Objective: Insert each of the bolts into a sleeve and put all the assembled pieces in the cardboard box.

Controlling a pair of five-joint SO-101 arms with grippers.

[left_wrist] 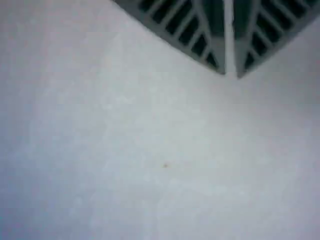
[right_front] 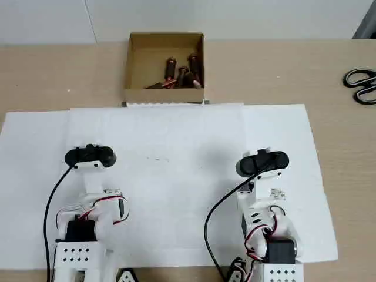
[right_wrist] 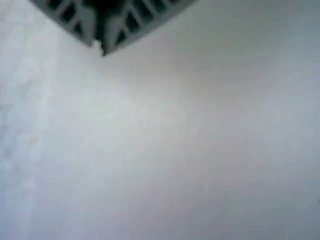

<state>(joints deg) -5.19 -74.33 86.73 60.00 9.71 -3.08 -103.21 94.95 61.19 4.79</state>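
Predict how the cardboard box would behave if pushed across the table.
The cardboard box would probably slide easily: it looks thin-walled and light. Its low, wide shape seems unlikely to tip. The assembled pieces lying loose inside may roll or shift.

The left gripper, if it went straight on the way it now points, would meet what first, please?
Most likely the bare white paper sheet: the left wrist view shows the left gripper aimed at it with nothing in between. How far off the paper lies is unclear.
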